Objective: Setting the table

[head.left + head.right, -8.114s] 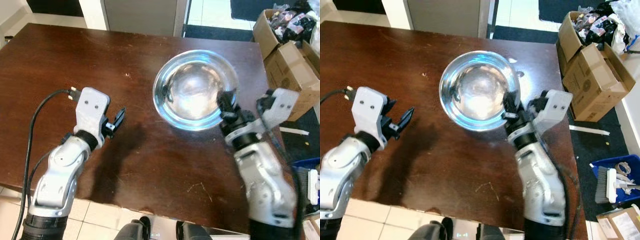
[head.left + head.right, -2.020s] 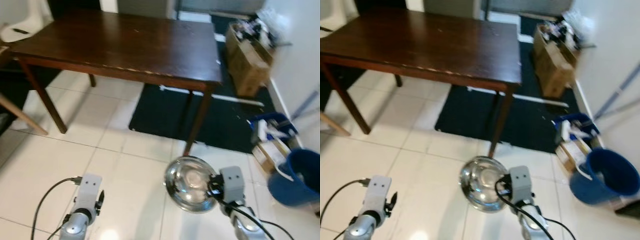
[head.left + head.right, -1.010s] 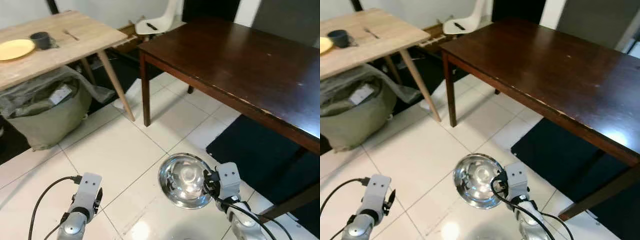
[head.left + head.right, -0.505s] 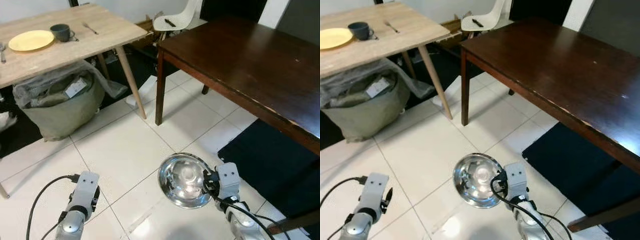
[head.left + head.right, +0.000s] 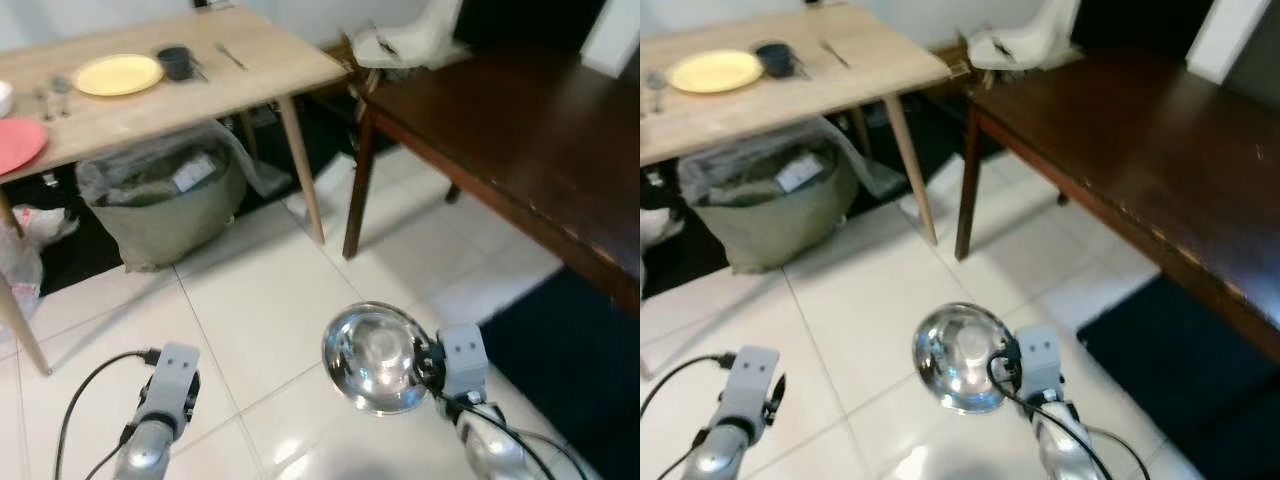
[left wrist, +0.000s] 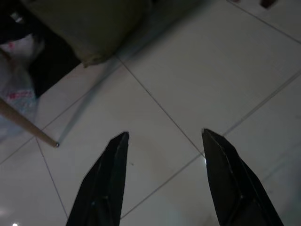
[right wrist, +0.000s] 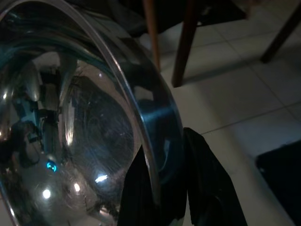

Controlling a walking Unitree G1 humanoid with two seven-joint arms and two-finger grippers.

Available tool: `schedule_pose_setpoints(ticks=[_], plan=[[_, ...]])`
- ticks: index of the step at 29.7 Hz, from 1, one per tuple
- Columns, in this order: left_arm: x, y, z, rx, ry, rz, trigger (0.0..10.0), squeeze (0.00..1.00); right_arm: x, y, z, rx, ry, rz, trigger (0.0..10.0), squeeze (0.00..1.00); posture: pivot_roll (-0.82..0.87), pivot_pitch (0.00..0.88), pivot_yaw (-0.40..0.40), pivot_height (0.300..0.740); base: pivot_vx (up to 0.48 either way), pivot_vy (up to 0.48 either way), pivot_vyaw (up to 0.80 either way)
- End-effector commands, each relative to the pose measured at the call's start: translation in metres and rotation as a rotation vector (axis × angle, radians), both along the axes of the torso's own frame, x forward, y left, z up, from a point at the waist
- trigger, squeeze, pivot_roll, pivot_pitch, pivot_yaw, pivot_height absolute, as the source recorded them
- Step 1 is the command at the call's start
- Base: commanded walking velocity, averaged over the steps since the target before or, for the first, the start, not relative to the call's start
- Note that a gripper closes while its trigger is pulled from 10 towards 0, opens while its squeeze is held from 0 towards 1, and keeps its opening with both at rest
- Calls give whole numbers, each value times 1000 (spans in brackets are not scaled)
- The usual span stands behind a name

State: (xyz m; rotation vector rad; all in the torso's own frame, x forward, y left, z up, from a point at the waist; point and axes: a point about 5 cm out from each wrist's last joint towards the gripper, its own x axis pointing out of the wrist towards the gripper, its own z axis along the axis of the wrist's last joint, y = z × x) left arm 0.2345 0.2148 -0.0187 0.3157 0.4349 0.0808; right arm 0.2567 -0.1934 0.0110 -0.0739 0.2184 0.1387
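A shiny metal bowl [image 5: 372, 356] hangs above the white tiled floor, held by its rim in my right gripper [image 5: 428, 364], which is shut on it. In the right wrist view the bowl's rim [image 7: 141, 122] sits pinched between the black fingers [image 7: 202, 188]. My left gripper [image 6: 164, 141] is low on the left, open and empty over the tiles; its wrist housing [image 5: 172, 376] shows in the eye views. At the far left stands a light wooden table [image 5: 270, 70] with a yellow plate [image 5: 118, 74], a dark cup [image 5: 178, 60], a red plate [image 5: 20, 142] and cutlery.
A dark brown table [image 5: 520, 150] stands to the right, with a white chair [image 5: 410, 40] behind it. A greenish sack [image 5: 165, 200] wrapped in plastic sits under the wooden table. A dark mat [image 5: 590, 360] lies on the floor at the right.
The camera has turned left: the wooden table with its dishes now sits more centrally and the dark table has slid right. The bowl stays held in the right gripper.
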Motion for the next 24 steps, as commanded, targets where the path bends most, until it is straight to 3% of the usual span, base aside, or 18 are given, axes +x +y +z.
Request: schedule_pose_setpoints(ticks=[1,17,21,23,24], plan=[[-7,5,-6,19,34,12,10000,180,-1,8,-1,21,-5,22,10000,0,-149,13,20,740,480,0,0],[-7,4,-6,31,28,9,10000,192,3,11,3,15,-24,45,10000,0,-143,7,19,740,480,0,0],[1,2,8,104,-62,-58,10000,212,9,10,16,27,-83,36,10000,0,-142,12,19,740,480,0,0],[10,3,30,138,-175,-90,10000,216,19,8,37,67,-169,11,10000,0,-140,14,19,740,480,0,0],[19,5,50,139,-262,-84,10000,216,27,7,57,89,-244,-1,10000,0,-134,17,20,740,480,0,0]])
